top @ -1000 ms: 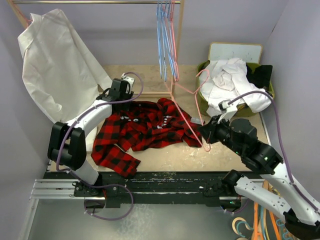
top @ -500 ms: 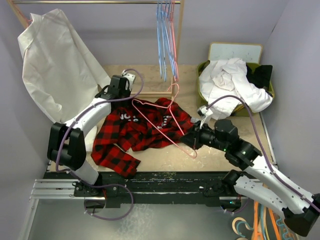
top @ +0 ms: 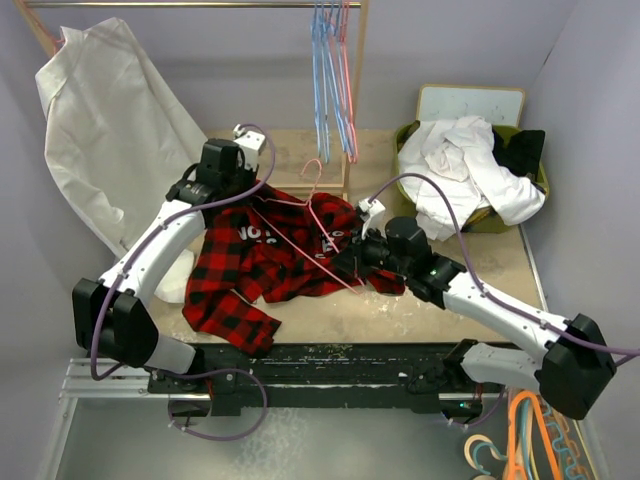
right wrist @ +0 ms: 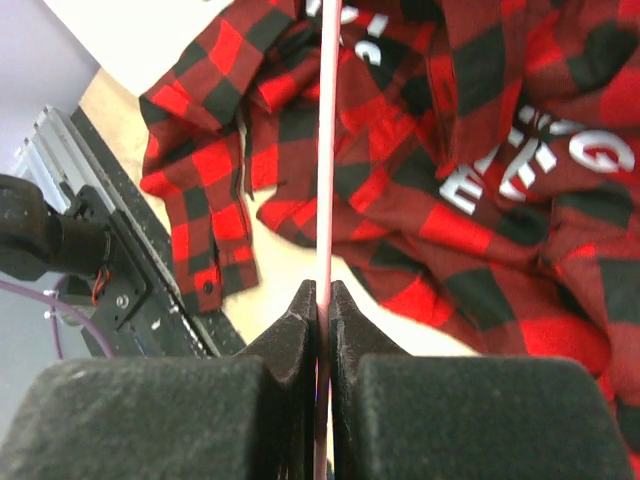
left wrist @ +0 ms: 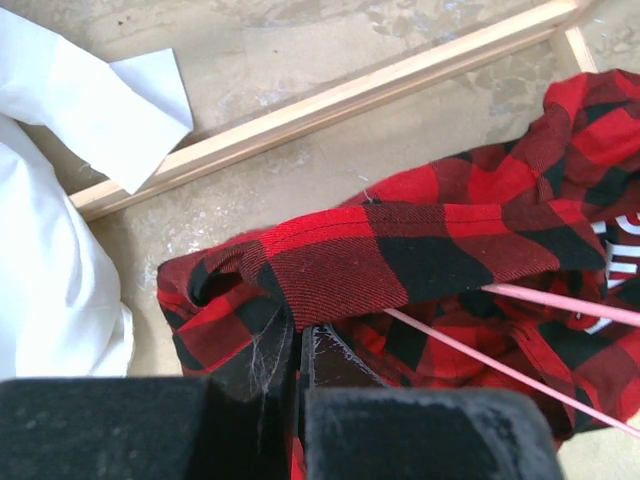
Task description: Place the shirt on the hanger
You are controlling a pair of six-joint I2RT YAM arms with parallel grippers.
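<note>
1. Covering the floor of the cell was a tan, scuffed table (top: 450, 310), closed in by pale grey-lilac walls.
2. A wooden rack (top: 361, 70) stood at the far side. Light blue hangers (top: 325, 90) hung from its rail, and a large white garment (top: 110, 130) was draped at its left end.
3. A green basket (top: 403, 135) heaped with white clothes (top: 460, 165) sat at the far right, with a white board (top: 470, 102) behind it.
4. Orange hangers (top: 520, 440) showed at the near right corner, below the table edge.
5. The shirt (top: 260, 265) lay crumpled in the middle of the table with its lettering up, one sleeve trailing toward the near left.
6. The hanger (top: 310, 215) sat tilted over the shirt, its hook pointing toward the rack.
7. The left arm reached forward from the near left with its elbow bent. The left gripper (left wrist: 297, 345) was clamped tight on a fold at the shirt's far edge, holding it raised off the table, and two pink rods of the hanger ran out from beneath that raised fold.
8. The right arm stretched low across the table from the near right. The right gripper (right wrist: 320, 300) pinched one thin rod of the hanger between closed fingers, above the shirt's right half.
</note>
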